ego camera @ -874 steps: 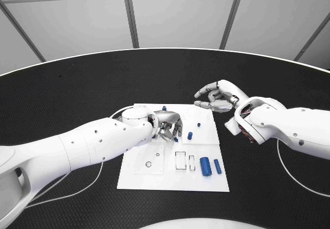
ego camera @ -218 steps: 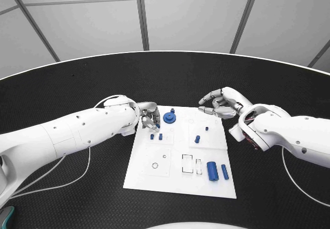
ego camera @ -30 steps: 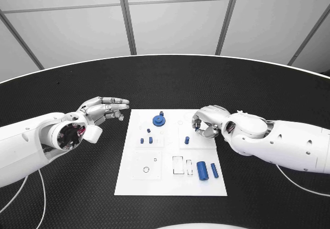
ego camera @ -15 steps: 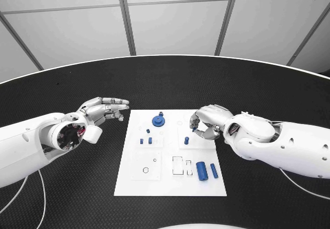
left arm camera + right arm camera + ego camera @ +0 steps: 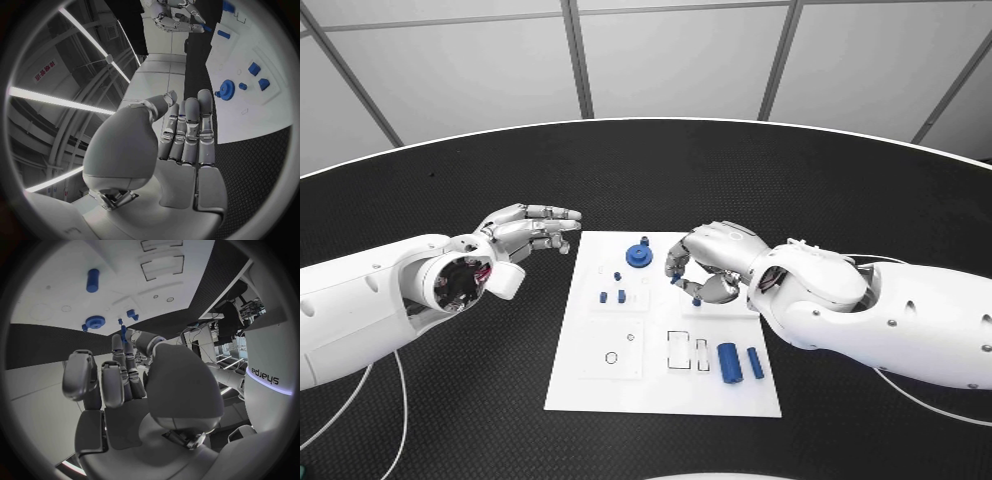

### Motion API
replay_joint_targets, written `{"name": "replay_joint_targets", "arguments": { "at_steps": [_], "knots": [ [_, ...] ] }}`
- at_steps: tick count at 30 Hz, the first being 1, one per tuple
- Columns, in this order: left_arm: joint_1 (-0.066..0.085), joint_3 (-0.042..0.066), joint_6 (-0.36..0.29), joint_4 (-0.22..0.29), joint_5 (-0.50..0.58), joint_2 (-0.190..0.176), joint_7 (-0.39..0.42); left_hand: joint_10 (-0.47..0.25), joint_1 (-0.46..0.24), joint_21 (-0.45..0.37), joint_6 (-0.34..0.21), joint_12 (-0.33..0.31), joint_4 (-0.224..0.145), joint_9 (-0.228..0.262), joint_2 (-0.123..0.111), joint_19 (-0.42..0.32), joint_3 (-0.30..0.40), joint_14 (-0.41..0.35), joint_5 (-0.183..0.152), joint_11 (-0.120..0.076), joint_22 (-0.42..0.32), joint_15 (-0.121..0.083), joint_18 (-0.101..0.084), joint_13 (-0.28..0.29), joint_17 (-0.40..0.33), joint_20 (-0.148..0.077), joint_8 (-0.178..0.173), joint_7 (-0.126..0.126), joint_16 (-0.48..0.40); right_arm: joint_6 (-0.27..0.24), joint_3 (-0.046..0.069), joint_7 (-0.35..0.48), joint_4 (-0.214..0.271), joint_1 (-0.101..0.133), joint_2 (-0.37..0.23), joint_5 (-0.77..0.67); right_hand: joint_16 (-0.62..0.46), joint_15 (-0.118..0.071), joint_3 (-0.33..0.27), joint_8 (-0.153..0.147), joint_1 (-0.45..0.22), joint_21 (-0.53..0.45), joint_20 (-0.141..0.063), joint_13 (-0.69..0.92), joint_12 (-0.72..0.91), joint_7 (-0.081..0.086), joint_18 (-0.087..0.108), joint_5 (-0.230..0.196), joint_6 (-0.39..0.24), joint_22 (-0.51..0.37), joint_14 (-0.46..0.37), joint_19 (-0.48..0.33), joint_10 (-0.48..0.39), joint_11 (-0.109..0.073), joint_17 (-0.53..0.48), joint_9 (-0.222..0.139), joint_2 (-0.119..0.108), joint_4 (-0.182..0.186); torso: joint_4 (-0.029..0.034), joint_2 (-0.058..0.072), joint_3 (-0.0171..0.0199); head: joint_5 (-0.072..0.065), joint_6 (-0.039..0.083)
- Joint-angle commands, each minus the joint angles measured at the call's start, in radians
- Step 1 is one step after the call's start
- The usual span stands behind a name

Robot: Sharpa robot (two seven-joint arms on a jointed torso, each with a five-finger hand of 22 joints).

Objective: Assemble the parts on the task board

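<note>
The task board (image 5: 661, 390) lies flat in the middle of the black table (image 5: 473, 420), long side running away from the robot. Right hand (image 5: 707, 262) hangs over the board's right half, fingers curled downward; a small blue peg (image 5: 698, 302) sits at the fingertips, pinched there as far as the head view shows. In the right wrist view the same blue peg (image 5: 124, 333) stands up between the fingertips (image 5: 119, 340) and the thumb, so this hand holds it. Left hand (image 5: 531, 229) hovers off the board's left edge, above bare table, fingers extended and apart, nothing in it; left wrist view confirms the palm (image 5: 181, 145) is bare. On the board: a blue gear (image 5: 639, 256) with a small knob near the far end, two short blue pegs (image 5: 613, 296) standing side by side just nearer the robot from it. Toward the near right, a thick blue cylinder (image 5: 730, 363) and a thinner blue pin (image 5: 756, 363) lie parallel, just beside each other, next to two rectangular recesses (image 5: 679, 349). A ring-shaped mark (image 5: 612, 357) sits on the near left part of the board.
</note>
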Motion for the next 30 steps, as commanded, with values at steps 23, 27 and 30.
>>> {"name": "replay_joint_targets", "arguments": {
  "at_steps": [23,27,30],
  "knots": [
    [0.0,0.0,0.016,-0.015,0.0,0.027,-0.004,-0.009,-0.006,-0.008,-0.007,-0.005,0.0,-0.001,0.005,-0.001,-0.009,-0.005,-0.003,0.001,-0.003,0.001,0.015,-0.001,-0.002,0.004,-0.006,0.0,-0.003,0.041,-0.009,0.076,-0.125,-0.078,0.204,0.022,0.0,-0.008,0.004,0.0,-0.011,-0.01,-0.009,0.0,-0.009,0.001,-0.011,0.025,0.004,-0.011,0.06,0.012,0.012,0.0,0.041,0.004,0.006,-0.01,-0.0021,0.002,0.0015,0.124,-0.034],
    [0.0,0.0,0.018,-0.02,0.0,0.03,-0.004,-0.009,-0.006,-0.008,-0.007,-0.005,0.0,-0.001,0.005,-0.001,-0.009,-0.005,-0.003,0.001,-0.003,0.001,0.015,-0.001,-0.002,0.004,-0.006,0.0,-0.003,0.054,-0.013,0.081,-0.137,-0.087,0.213,0.022,-0.001,-0.007,0.004,0.0,-0.011,-0.011,-0.009,0.0,-0.01,0.001,-0.01,0.026,0.004,-0.012,0.06,0.011,0.011,0.0,0.04,0.004,0.006,-0.011,-0.0009,0.002,0.0013,0.128,-0.041],
    [0.0,0.0,0.019,-0.022,0.0,0.031,-0.005,-0.009,-0.006,-0.008,-0.007,-0.005,0.0,-0.001,0.005,-0.001,-0.009,-0.005,-0.003,0.001,-0.003,0.001,0.015,-0.001,-0.002,0.004,-0.006,0.0,-0.003,0.062,-0.015,0.083,-0.143,-0.092,0.217,0.022,0.0,-0.007,0.003,0.0,-0.012,-0.011,-0.009,0.0,-0.01,0.001,-0.01,0.027,0.003,-0.011,0.06,0.011,0.012,0.0,0.041,0.004,0.006,-0.011,-0.0005,0.003,0.0011,0.13,-0.045]
  ]
}}
